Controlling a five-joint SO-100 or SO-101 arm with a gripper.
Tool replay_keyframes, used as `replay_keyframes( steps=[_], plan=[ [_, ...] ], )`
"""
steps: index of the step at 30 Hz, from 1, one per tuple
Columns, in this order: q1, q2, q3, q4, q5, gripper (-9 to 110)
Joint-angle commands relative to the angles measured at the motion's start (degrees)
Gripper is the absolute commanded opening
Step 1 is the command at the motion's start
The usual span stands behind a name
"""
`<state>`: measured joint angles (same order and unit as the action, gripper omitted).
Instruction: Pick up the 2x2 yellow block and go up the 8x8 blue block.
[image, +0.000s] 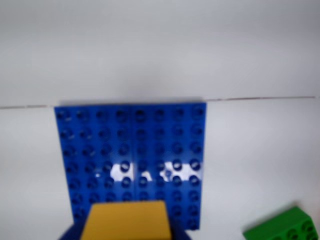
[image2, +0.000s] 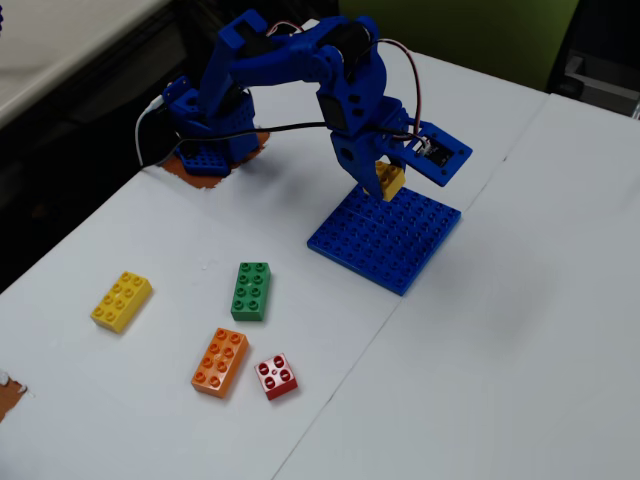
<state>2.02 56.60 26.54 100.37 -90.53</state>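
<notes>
The small yellow 2x2 block (image2: 390, 180) is held in my blue gripper (image2: 385, 185), which is shut on it just above the far edge of the flat blue 8x8 baseplate (image2: 385, 240). In the wrist view the yellow block (image: 126, 221) fills the bottom centre, in front of the near edge of the baseplate (image: 132, 150). The gripper's fingers show only as blurred blue bits beside the block. Whether the block touches the plate cannot be told.
On the white table in the fixed view lie a green 2x4 brick (image2: 251, 291), an orange 2x4 brick (image2: 221, 362), a small red brick (image2: 276, 376) and a long yellow 2x4 brick (image2: 121, 301). The green brick shows at bottom right of the wrist view (image: 285, 227). The arm's base (image2: 205, 140) stands at the back left.
</notes>
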Motion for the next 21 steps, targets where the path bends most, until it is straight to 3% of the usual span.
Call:
replay_keyframes(
  steps=[1, 21],
  plan=[
    [0.53, 2.81, -0.53, 0.18, -0.44, 0],
    [0.18, 2.81, -0.53, 0.18, -0.88, 0]
  ],
)
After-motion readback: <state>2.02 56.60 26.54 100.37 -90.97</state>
